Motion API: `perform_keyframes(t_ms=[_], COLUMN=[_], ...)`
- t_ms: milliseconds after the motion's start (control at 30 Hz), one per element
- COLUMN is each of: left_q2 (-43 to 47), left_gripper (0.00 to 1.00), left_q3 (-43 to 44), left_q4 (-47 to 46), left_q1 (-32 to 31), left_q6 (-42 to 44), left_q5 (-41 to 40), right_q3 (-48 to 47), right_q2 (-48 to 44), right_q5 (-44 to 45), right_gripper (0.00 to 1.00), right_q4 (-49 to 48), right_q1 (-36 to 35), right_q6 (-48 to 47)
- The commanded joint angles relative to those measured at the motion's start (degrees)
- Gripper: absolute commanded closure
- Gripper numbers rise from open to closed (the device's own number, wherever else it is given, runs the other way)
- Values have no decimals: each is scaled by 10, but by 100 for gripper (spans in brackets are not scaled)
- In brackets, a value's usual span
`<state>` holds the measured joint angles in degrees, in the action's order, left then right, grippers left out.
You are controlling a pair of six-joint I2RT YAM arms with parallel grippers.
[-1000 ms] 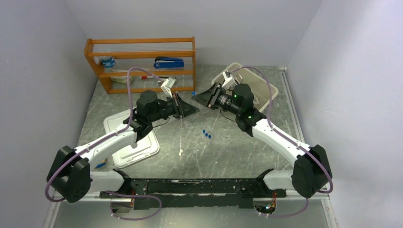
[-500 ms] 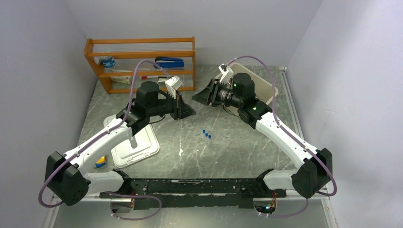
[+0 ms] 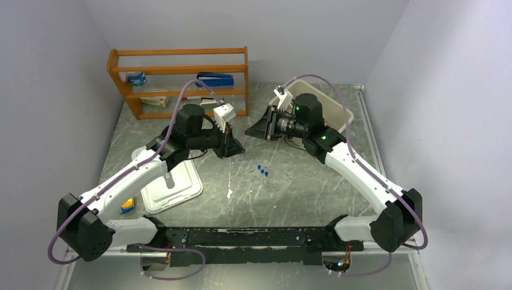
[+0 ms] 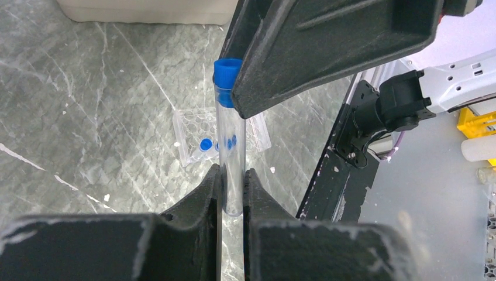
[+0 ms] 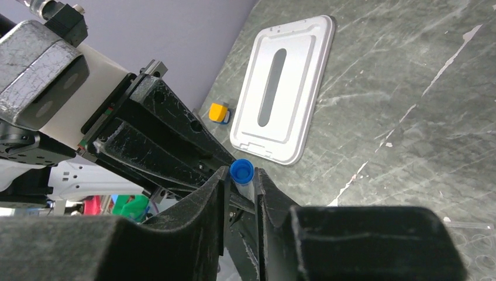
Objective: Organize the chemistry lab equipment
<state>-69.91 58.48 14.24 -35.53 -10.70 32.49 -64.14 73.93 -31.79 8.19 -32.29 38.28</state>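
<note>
Two black grippers meet nose to nose in the air above the middle of the grey marbled table (image 3: 302, 187). The left gripper (image 4: 232, 175) is clenched on the lower end of a slim, glassy blue-capped clear tube (image 4: 230, 134), leaving the cap free. The right gripper (image 5: 241, 178) brackets that round cap; whether it pinches, I cannot tell. It looks like a handover. Below, near the table's centre, the clear rack (image 4: 190, 126), flat pitted plastic, shows blue caps in its wells.

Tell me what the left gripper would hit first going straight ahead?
Likely the right gripper, right ahead, its fingers flanking the cap of the blue-capped clear tube the left gripper holds.
</note>
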Motion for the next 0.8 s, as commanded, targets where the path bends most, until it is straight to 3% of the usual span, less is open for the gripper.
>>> perform_keyframes(t_ms=[0, 133, 367, 467, 533, 633, 700, 767], left_q2=[1, -2, -4, -6, -7, -5, -6, -9], left_gripper=[95, 95, 95, 93, 79, 34, 22, 18], left_q3=[10, 8, 5, 6, 7, -8, -19, -24], left_q4=[9, 8, 8, 10, 12, -26, -53, -67], left_q1=[-3, -3, -3, -3, -3, -3, -3, -3], left_q6=[19, 19, 16, 14, 9, -31, -57, -75], left_q5=[23, 23, 20, 18, 12, 8, 1, -17], right_q3=[-5, 0, 9, 14, 22, 43, 60, 68], right_q2=[3, 13, 24, 24, 13, -32, -67, -89], right_q5=[-28, -45, -57, -46, -27, 94, 191, 270], right_gripper=[73, 70, 75, 82, 88, 92, 92, 93], right_q4=[-11, -25, -37, -41, -48, -39, -33, -13], right_q1=[6, 5, 8, 10, 9, 8, 8, 7], right_q6=[0, 7, 9, 2, -10, -46, -76, -111])
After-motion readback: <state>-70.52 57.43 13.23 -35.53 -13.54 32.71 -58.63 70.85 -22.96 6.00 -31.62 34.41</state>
